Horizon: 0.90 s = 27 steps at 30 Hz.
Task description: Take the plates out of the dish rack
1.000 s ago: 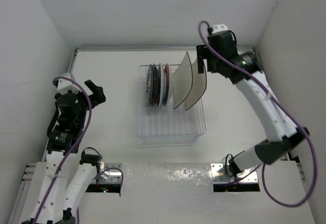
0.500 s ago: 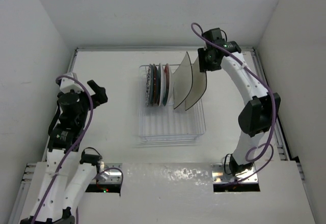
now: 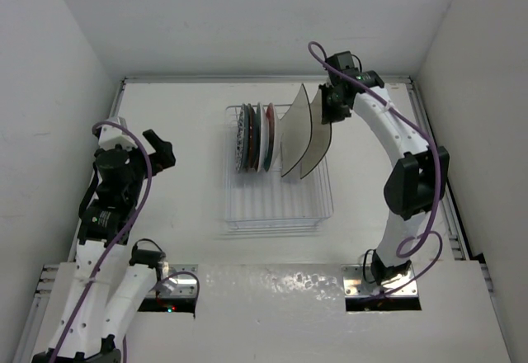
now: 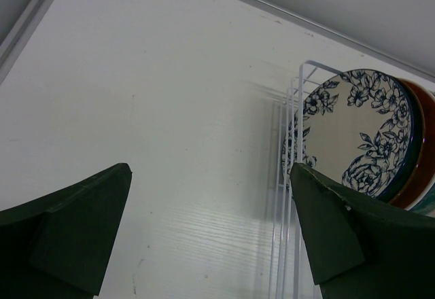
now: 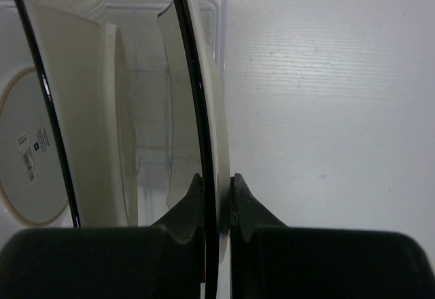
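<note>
Right wrist: right end effector [image 5: 216,185] clamped on square plate [image 5: 212,109] (upper edge cropped); left end effector [image 4: 211,171] agape, empty.

top external: high behind the arm bases [image 3: 384,280], looking down on the whole table [image 3: 181,132], dish rack [image 3: 279,206] centred
left wrist: low, left of the rack, facing its floral plate [image 4: 353,132]
right wrist: very close, edge-on along the square plate [image 5: 198,102] rim
shared: rack and plates

1. The square plate [image 5: 212,109] was glazed and glossy, with a dark rim.
2. The dish rack [image 3: 276,210] was see-through and smooth.
3. The table [image 4: 136,109] was matt white, faintly grained.
4. The left gripper [image 4: 211,171] had matt dark fingers [image 4: 75,224].
</note>
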Available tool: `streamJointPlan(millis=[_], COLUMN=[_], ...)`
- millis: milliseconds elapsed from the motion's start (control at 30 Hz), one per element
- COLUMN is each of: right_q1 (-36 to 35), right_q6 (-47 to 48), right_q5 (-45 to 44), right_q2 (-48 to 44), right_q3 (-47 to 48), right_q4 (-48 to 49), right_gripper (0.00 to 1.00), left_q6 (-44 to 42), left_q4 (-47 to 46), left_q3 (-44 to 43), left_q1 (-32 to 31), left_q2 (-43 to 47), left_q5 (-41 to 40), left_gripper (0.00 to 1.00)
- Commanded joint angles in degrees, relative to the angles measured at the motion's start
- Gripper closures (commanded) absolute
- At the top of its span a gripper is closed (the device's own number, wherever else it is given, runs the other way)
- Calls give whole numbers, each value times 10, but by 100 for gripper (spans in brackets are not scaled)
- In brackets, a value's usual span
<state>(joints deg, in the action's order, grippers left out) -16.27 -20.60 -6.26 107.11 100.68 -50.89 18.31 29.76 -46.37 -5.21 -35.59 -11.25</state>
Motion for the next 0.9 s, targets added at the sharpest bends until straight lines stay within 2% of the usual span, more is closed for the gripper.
streamJointPlan(millis=[0,333,533,700,767,800,833,867], right_q1=[1,19,49,98,126,136,148,160], right_q6=[-32,-71,-61,-81,-124,-143,-181,-198], right_q5=[-57,-124,-162,-213,-247,-248,-250,-265], right_q2=[-29,-55,-88,-144,-188,-206,-223,-252], right_q3=[43,193,216,134,34,-11,-93,-127], right_q4=[15,-39,-58,9,62,131,166,201], right_gripper=[100,100,100,100,100,100,100,100], left_q6=[-6,-6,-5,-5,-5,-5,-6,-6], left_q4=[-22,-22,-22,-22,-23,-23,-24,-24], left_q3=[2,4,3,4,4,4,4,5], left_q1=[-4,-5,-5,-5,-5,-5,-5,-5], left_q2=[-1,-2,-2,-4,-4,-4,-4,-4], left_q5=[8,5,6,7,9,9,10,13], left_gripper=[0,0,0,0,0,0,0,0])
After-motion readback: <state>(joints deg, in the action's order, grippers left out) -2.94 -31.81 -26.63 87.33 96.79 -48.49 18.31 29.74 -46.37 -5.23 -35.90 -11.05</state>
